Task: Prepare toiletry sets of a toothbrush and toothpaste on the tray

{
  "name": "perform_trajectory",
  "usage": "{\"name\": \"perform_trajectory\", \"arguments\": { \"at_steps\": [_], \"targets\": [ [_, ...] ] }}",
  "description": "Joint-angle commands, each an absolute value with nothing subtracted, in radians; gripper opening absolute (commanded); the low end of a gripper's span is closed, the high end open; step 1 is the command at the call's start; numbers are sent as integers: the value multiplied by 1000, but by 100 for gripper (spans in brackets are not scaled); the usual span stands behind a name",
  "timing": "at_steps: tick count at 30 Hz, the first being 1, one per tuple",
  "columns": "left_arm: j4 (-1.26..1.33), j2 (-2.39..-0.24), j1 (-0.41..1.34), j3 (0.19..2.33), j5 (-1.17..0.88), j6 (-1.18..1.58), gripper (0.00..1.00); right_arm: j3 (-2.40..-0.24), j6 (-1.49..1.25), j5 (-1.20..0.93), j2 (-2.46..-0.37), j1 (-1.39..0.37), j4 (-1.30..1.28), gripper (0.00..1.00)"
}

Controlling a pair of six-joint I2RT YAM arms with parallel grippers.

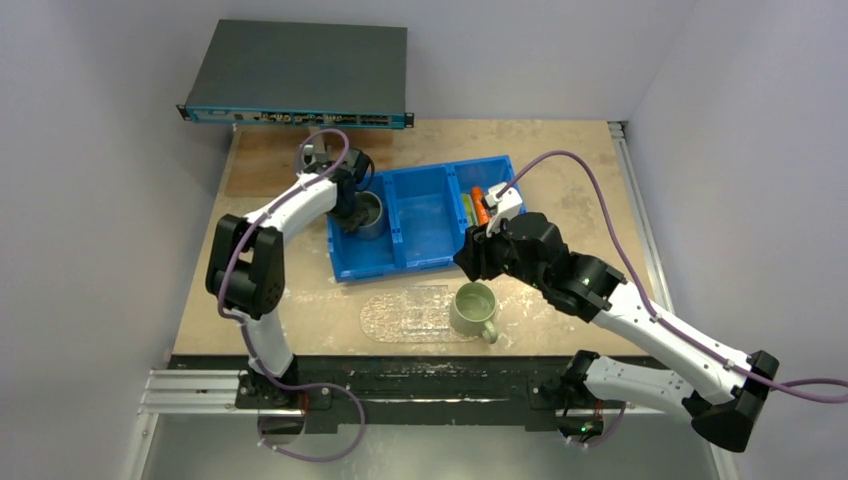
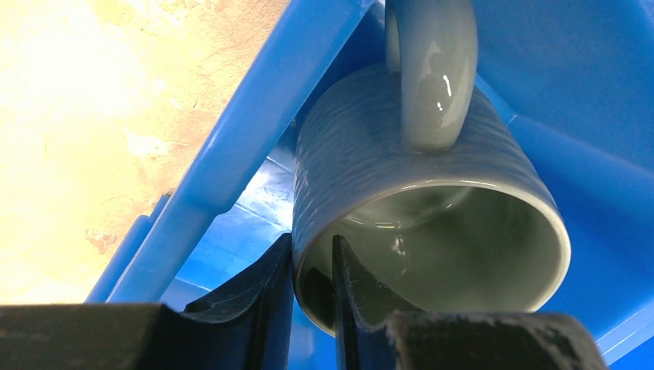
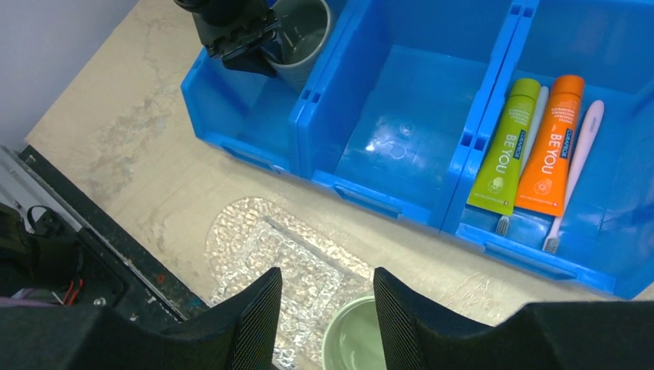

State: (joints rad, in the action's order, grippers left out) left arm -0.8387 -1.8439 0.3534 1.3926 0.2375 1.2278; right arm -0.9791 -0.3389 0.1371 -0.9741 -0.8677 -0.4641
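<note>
With left tool [image 2: 311,245] clenched on rim of grey mug [image 2: 370,146] at ten o'clock, right tool [image 3: 326,279] released above tray [image 3: 254,247], risks thin-pinch slip against bin [image 2: 247,131].

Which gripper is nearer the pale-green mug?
Right. The right gripper hangs open just above the pale-green mug, toward the bin side. The left gripper is off in the blue bin's left compartment, its fingers pinching the grey mug's rim.

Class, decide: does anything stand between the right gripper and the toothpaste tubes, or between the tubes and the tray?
Nothing covers the orange tube and green tube; only the blue bin's front wall lies between them and the open right gripper. On the tray, a green mug occupies one end.
</note>
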Motion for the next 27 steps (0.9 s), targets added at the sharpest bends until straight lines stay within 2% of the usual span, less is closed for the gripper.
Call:
{"name": "perform_trajectory", "arguments": {
  "at_steps": [1, 27],
  "targets": [
    [-806, -1821, 367, 1351, 192, 1163, 0, -989, -345, 117, -969, -867, -456, 49],
    [-746, -1444, 372, 1232, 115, 977, 0, -1033, -358, 153, -949, -867, -516, 46]
  ]
}}
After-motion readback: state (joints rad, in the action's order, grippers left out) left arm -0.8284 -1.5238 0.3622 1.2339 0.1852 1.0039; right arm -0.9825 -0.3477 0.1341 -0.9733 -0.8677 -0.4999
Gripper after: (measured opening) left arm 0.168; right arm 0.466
